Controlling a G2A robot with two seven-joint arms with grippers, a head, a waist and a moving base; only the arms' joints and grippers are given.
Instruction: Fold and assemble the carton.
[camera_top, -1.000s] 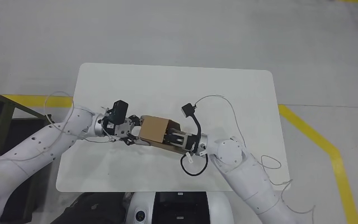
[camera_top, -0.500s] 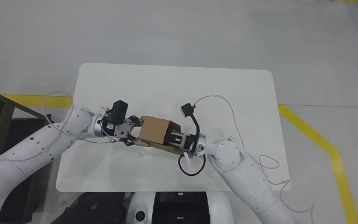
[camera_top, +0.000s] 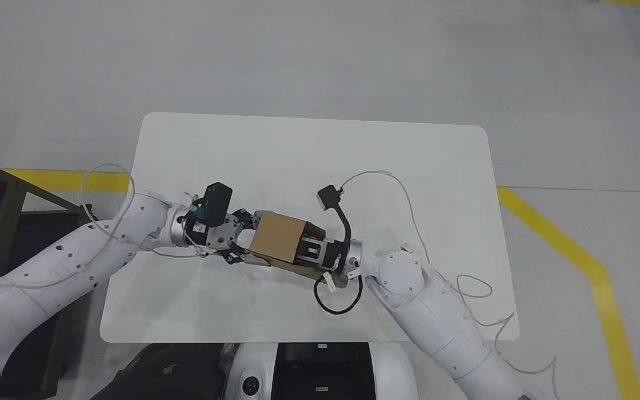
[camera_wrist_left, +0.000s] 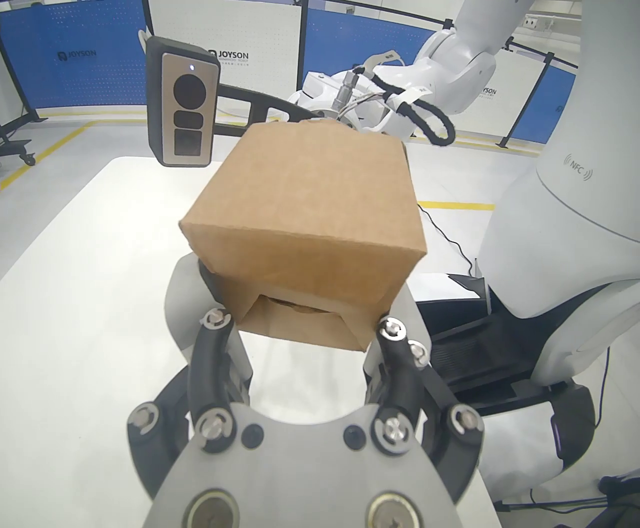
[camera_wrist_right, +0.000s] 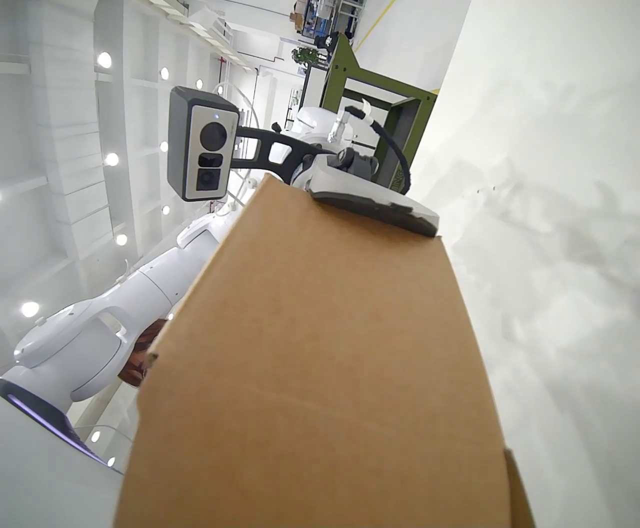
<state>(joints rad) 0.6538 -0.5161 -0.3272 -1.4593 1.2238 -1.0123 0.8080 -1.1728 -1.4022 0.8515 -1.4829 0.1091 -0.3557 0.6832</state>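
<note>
White worktop (camera_top: 300, 160), rounded corners. The carton (camera_top: 278, 238) sits over its near half, closer to the near edge than the far one and a bit left of middle. In the left wrist view it looks lifted off the surface, though that's not certain.

The carton's long axis runs left to right and dips slightly toward the near-right corner, with one claw at each end. Body already squared up. The end facing the left arm has a flap (camera_wrist_left: 300, 325) folded in but not flush, with a dark gap above it.

Left claw (camera_top: 238, 240) is right at that end, fingers (camera_wrist_left: 400, 320) straddling it and pressing both side walls, so it is pinching the carton. Right claw (camera_top: 312, 250) is against the opposite end; spread or pinching, cannot tell.

Likely what matters next: the loose flap lies straight ahead of the left claw, between its fingers, so the left arm is nearer to it.
</note>
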